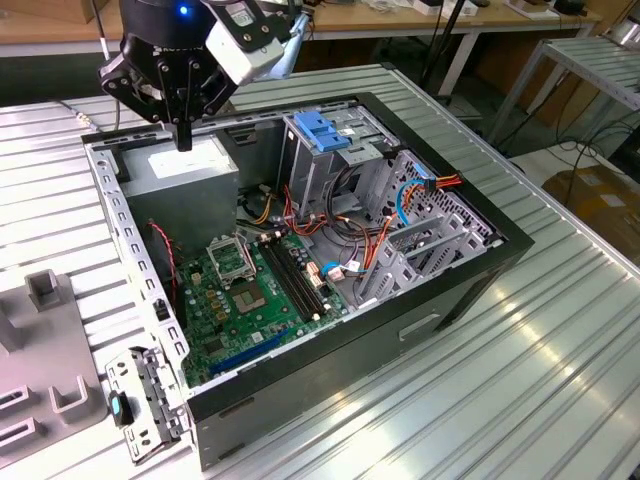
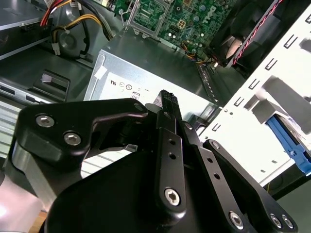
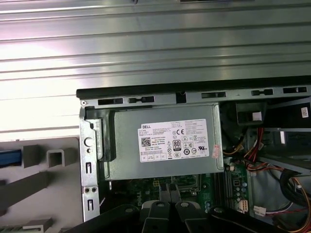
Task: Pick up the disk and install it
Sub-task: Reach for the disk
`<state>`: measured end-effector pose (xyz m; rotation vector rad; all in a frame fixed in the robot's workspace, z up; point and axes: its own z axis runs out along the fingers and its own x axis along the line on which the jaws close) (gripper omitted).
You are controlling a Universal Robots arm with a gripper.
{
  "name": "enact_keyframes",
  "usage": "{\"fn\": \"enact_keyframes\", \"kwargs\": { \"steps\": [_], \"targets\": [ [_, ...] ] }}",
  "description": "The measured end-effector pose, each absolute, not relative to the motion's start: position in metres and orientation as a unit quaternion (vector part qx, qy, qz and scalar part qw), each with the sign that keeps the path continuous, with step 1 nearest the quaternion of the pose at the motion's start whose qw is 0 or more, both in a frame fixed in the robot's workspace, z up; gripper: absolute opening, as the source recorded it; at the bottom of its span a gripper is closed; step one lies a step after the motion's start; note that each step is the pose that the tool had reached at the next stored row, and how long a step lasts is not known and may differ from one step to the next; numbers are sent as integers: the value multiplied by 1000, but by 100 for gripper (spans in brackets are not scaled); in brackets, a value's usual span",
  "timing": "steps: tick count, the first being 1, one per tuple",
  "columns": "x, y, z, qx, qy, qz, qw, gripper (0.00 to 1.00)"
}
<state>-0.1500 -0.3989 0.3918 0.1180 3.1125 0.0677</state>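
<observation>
Fingers (image 2: 167, 101): sitting pressed together, holding nothing, hovering above the power supply (image 1: 185, 172).
Disk (image 3: 9, 158): lying outside the case (image 1: 400, 335), in the grey fixture (image 1: 60, 340) on the exterior view's left; just its blue edge showing.
Risk: dropping here, the fingers would likely be hitting the power supply.

An open computer case (image 1: 440, 320) lay on the ribbed tabletop (image 1: 540, 390). In the exterior view, a grey power supply (image 1: 190, 178) with a white sticker sat at the case's 11 o'clock. A drive cage (image 1: 325, 150) with a blue top stood at 1 o'clock, the green motherboard (image 1: 240, 300) toward 7 o'clock, and orange and blue cables (image 1: 378, 245) at 3 o'clock. A grey fixture (image 1: 50, 360) lay outside at 9 o'clock.
</observation>
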Motion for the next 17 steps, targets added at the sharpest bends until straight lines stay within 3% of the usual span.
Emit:
{"fn": "enact_keyframes", "kwargs": {
  "steps": [17],
  "targets": [
    [-156,-399,392,38,999,22,13,11]
  ]
}}
